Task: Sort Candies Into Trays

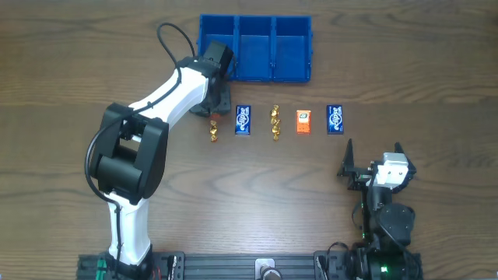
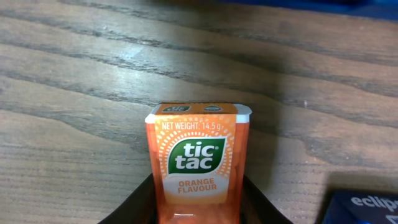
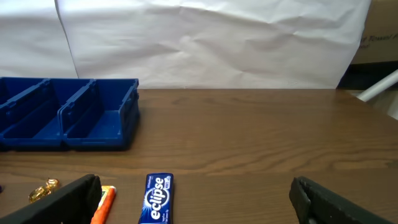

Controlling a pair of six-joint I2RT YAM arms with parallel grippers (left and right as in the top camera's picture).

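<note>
Left gripper (image 1: pixel 212 109): clamped on an orange box (image 2: pixel 198 165), just near the blue tray's (image 1: pixel 255 78) left end.
Orange box: low over the table (image 1: pixel 70 85), just left of a blue pack (image 1: pixel 243 119).
Right gripper (image 1: pixel 373 158): fingers spread wide, holding nothing, near right.
Row, left to right: gold candies (image 1: pixel 214 132), blue pack, more gold candies (image 1: pixel 275 123), second orange box (image 1: pixel 303 121), second blue pack (image 1: pixel 335 119).

Orange candy box (image 2: pixel 198 163) in left tool (image 2: pixel 198 190)
</note>
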